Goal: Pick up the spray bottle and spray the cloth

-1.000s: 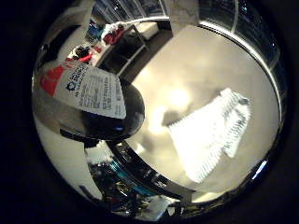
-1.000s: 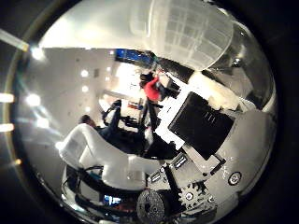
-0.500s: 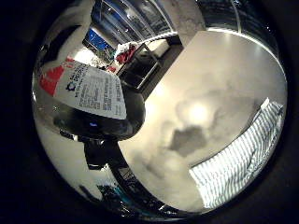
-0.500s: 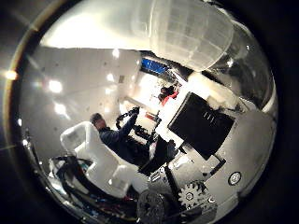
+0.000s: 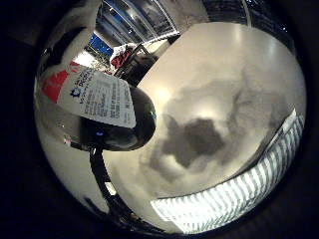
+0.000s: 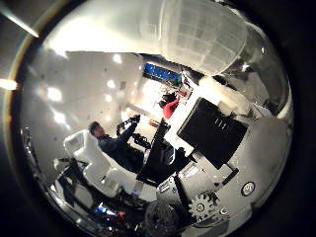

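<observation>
The spray bottle (image 5: 100, 100) lies close against my palm in the right little finger side palm view, showing its white printed label, a red patch and a dark rounded end. In the right thumb side palm view its ribbed, translucent white body (image 6: 197, 35) fills the space beside my right hand (image 6: 222, 128), whose white and black fingers are curled round it. The striped white and grey cloth (image 5: 234, 189) lies flat on the pale table (image 5: 239, 80), a way off from the bottle. A dark shadow (image 5: 194, 139) falls on the table between bottle and cloth.
Beyond the table's far edge stand dark shelves with red items (image 5: 125, 58). The thumb side view looks out at the room, with a white ceiling with lights (image 6: 59, 94) and furniture (image 6: 148, 138).
The whole picture has shifted, so the hand and camera have moved. The cloth now sits nearer the picture's edge and the shadow on the table looks larger. The bottle stays fixed against the palm.
</observation>
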Controlling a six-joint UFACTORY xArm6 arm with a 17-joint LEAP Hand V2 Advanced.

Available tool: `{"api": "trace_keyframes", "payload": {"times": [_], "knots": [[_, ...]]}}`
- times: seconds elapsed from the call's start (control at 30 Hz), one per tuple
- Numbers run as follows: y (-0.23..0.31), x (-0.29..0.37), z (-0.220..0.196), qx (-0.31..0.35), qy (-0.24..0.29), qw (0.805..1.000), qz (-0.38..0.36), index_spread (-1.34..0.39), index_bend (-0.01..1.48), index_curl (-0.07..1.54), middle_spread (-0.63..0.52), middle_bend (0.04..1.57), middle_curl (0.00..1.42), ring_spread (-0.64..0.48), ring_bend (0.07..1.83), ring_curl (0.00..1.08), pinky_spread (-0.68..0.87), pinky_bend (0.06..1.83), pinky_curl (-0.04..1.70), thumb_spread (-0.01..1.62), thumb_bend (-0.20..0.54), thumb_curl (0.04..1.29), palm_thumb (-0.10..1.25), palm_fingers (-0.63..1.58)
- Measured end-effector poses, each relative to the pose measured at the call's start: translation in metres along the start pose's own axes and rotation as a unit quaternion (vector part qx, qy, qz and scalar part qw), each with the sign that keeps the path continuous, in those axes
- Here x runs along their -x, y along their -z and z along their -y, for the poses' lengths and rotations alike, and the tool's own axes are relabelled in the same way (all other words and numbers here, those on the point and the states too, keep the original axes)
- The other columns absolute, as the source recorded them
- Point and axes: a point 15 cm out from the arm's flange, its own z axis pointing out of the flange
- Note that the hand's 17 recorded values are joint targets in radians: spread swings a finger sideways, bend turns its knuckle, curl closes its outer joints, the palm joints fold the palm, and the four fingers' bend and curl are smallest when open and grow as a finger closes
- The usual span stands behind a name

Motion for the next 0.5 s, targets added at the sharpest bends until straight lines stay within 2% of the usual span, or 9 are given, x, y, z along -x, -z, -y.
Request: {"api": "trace_keyframes", "payload": {"times": [0.37,0.5], "knots": [[-0.007,-0.032,-0.028,0.042,-0.004,0.999,-0.017,-0.21,1.12,0.78,-0.09,1.34,0.62,-0.16,1.46,0.60,-0.21,1.00,1.28,0.91,-0.026,0.75,0.89,1.17],[-0.006,-0.038,-0.034,0.056,0.002,0.998,-0.030,-0.22,1.03,0.76,-0.09,1.25,0.60,-0.15,1.43,0.57,-0.24,0.98,1.17,0.86,-0.029,0.75,0.85,1.16]]}}
